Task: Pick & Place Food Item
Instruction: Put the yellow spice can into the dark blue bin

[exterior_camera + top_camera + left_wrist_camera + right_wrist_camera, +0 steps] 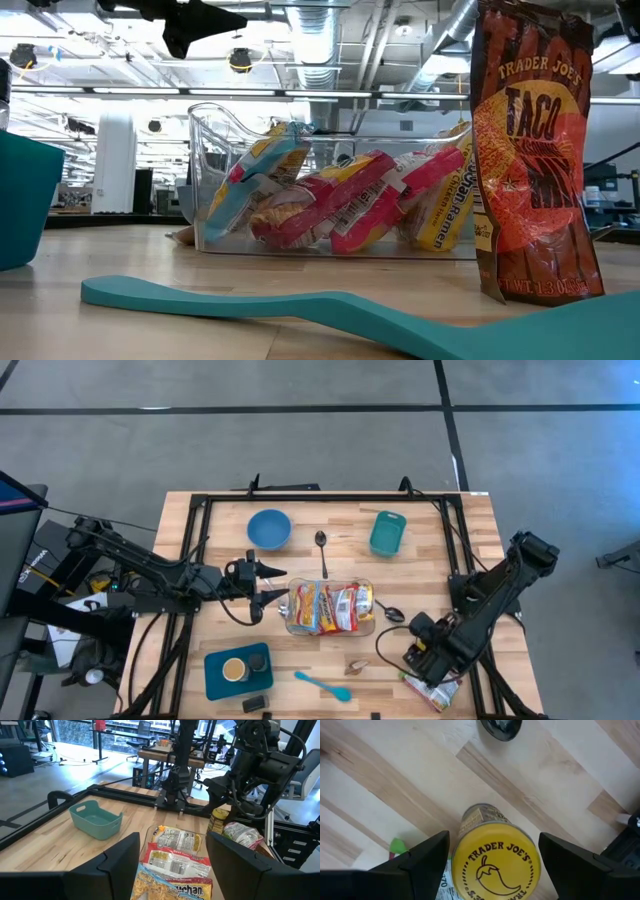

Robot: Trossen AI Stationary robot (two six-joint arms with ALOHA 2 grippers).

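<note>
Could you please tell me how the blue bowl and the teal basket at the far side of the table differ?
The blue bowl is round, while the teal basket is rectangular with rounded corners. The bowl is a clear blue; the basket is a greener teal. The bowl sits left of the dark spoon, the basket right of it. Both stand upright, look empty, and only the bowl is near a gripper.

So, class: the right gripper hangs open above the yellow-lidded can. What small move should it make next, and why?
Probably a short descent. The right gripper hangs open directly over the yellow-lidded can, one finger on either side of the lid, and seemingly above it rather than gripping its wall. Lowering would bring the fingers alongside the can, ready to close. The left gripper waits open beside the clear bin of ramen packets.
</note>
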